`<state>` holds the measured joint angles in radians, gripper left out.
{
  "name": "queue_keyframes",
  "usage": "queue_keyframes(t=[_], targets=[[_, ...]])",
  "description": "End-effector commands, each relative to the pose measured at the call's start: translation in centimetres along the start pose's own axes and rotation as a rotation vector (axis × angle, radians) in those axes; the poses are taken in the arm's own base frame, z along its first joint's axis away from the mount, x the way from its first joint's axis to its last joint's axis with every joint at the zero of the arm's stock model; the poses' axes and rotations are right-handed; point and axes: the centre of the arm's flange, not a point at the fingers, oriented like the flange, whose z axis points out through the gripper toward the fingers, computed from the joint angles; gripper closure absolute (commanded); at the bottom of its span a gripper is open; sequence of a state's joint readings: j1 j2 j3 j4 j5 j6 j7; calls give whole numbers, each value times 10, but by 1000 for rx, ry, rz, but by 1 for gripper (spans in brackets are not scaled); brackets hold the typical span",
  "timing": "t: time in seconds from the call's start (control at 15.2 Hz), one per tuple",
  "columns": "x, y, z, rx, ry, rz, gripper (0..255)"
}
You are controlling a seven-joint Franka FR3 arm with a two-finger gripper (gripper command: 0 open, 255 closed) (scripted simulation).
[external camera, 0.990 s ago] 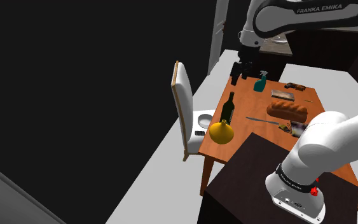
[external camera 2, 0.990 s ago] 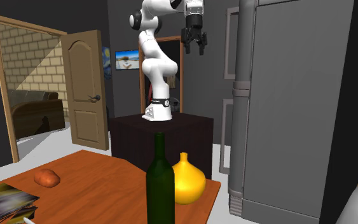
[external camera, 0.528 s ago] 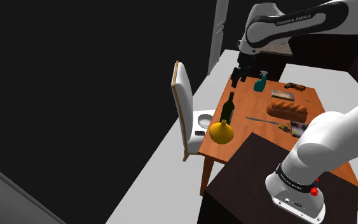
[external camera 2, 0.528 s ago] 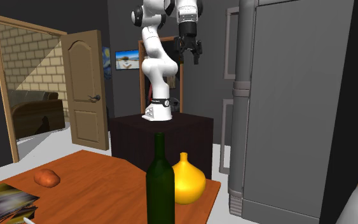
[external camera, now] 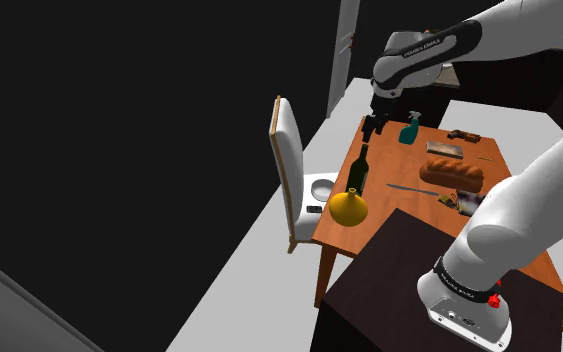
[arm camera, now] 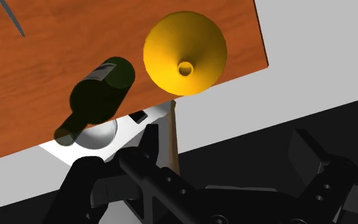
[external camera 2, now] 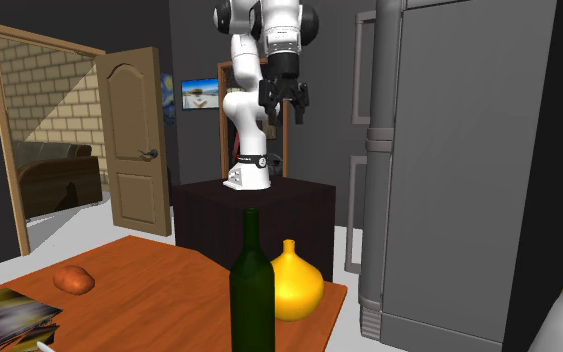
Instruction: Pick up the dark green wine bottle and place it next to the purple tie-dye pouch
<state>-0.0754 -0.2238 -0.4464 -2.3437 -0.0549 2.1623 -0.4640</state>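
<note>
Shoulder view: white lettering reading FRANKA EMIKA runs along the dark link of the arm (external camera: 424, 45). A further line of white lettering circles the black ring (external camera: 466, 285) at the arm's foot, too small to read. Wrist view: the pale label (arm camera: 96, 74) on the bottle (arm camera: 101, 92) carries no legible text.

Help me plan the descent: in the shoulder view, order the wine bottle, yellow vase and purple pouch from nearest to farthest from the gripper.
From the open gripper:
1. The wine bottle, its neck just below the gripper.
2. The yellow vase, beside the bottle, toward the view's lower edge.
3. The purple pouch, far over toward the view's right.
</note>
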Motion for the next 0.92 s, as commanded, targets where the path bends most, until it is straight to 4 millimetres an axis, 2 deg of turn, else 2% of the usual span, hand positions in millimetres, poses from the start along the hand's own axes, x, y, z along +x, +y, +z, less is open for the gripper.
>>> queue_keyframes(t=[0.0, 0.86], targets=[[7, 19, 13, -1, 2, -6, 0], [64, 150, 109, 4, 7, -33, 0]])
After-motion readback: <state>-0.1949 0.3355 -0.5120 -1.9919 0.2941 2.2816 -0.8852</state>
